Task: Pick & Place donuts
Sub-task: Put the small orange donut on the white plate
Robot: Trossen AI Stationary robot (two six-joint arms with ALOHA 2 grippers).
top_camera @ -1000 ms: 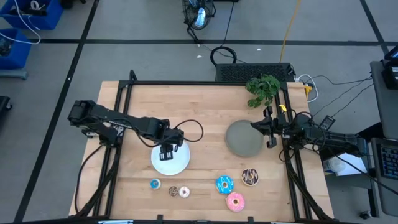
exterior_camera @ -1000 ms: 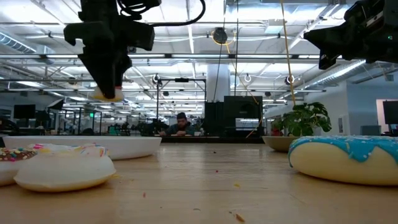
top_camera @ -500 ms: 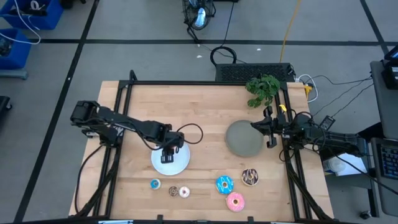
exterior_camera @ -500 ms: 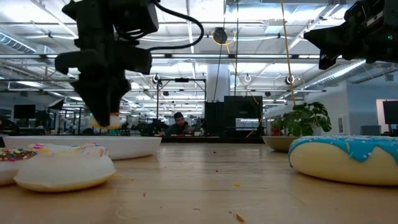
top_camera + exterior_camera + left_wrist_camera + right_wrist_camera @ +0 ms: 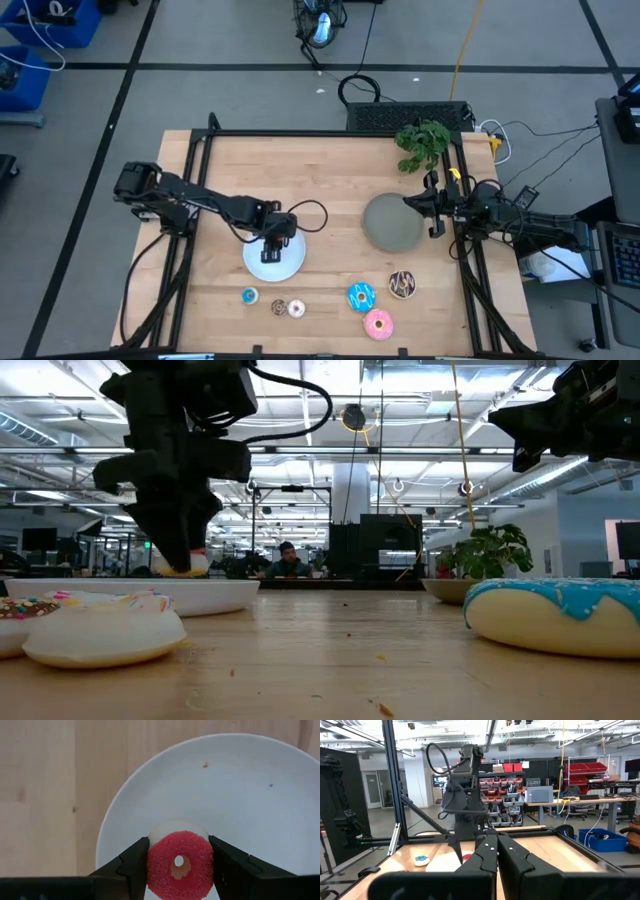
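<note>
My left gripper (image 5: 272,246) is over the white plate (image 5: 290,266), shut on the small red donut (image 5: 179,865), which sits low over the plate's middle (image 5: 260,805). In the low view the donut (image 5: 186,566) is just above the plate rim (image 5: 215,586). The small blue donut (image 5: 249,296), a small brown one (image 5: 279,307) and the whitish one (image 5: 297,309) lie flat near the table's near edge. So do the blue-iced (image 5: 360,297), pink-iced (image 5: 378,323) and dark chocolate (image 5: 402,284) donuts. My right gripper (image 5: 434,214) waits shut at the grey plate's (image 5: 390,222) right edge. My left gripper pinches the small red donut by its outer rim (image 5: 151,865), one finger (image 5: 132,867) on each side of the ring. The fingers come from above, pointing down. The donut lies flat, iced face up. Whether its underside touches the plate, I cannot tell.
A green plant (image 5: 424,142) stands at the table's far right corner. Black frame rails (image 5: 190,200) run along the table's left and right sides. Bare wood lies between the two plates and along the far edge. A person (image 5: 289,560) sits far off in the room.
My left gripper has come down toward the white plate with the red donut still held, bringing the donut from well above the rim to just over it. The right arm has kept still.
</note>
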